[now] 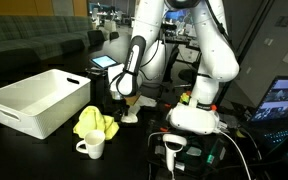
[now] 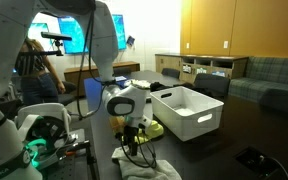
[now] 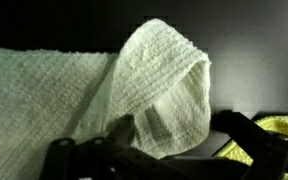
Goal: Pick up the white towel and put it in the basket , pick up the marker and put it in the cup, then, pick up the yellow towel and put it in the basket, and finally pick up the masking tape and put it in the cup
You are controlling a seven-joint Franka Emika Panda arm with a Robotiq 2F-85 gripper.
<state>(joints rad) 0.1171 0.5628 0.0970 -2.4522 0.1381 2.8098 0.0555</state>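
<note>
Glossy white rounded arm (image 1: pixel 216 60) with dark joint bands and black pincer (image 1: pixel 127 103).

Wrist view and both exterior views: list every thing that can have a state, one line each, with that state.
basket: upright, nothing visible inside.
cup: upright; contents cannot be told.
white towel: bunched with one fold raised, outside the basket.
yellow towel: crumpled, outside the basket.
gripper: open, jaws either side of the white towel's raised fold, not closed on it.

no readable text, labels or numbers; monitor screens blurred
</note>
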